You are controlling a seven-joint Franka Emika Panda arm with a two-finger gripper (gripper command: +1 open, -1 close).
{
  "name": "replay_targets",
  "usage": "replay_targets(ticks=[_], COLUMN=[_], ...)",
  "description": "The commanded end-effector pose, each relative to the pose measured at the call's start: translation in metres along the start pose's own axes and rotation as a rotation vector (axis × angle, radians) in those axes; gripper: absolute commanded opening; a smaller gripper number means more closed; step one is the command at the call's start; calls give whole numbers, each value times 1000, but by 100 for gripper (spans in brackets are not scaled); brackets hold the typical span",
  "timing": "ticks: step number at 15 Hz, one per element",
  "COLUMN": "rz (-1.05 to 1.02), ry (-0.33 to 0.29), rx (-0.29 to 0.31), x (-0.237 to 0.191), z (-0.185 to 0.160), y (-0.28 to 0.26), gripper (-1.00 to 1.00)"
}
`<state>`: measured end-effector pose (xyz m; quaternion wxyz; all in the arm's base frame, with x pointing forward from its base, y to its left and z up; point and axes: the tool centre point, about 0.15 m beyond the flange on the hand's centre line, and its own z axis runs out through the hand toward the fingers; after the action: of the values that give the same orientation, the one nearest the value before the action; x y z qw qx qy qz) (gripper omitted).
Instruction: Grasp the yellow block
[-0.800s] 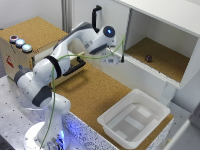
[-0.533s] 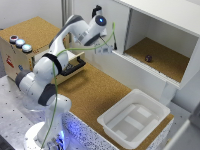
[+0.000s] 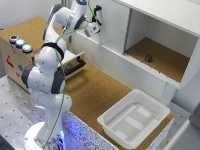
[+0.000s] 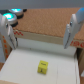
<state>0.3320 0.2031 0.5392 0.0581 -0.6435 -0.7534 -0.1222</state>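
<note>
Fingers spread above the yellow block

In the wrist view the yellow block (image 4: pixel 43 67) sits on a pale surface — the fingers (image 4: pixel 70 33) held apart, empty, the block between and beyond them toward six o'clock.

Bright, even light; soft blur, especially wrist view.

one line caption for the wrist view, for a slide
Open gripper hangs above the yellow block, fingers spread wide on either side.
</note>
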Motion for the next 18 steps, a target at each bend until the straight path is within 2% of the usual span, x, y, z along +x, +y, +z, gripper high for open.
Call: replay_targets(ticks=[1, 3, 4, 6, 16, 17, 18], rz=[145, 160, 146, 112, 112, 116, 94], ry=[-123, -111, -76, -24, -24, -74, -93], rx=[-116, -190, -201, -207, -207, -89, -11], x=[-3, 0, 6, 14, 14, 19, 28], z=[40, 53, 66, 83, 83, 83, 110], y=[8, 13, 14, 13, 13, 23, 18], gripper=[100, 100, 100, 100, 100, 100, 100])
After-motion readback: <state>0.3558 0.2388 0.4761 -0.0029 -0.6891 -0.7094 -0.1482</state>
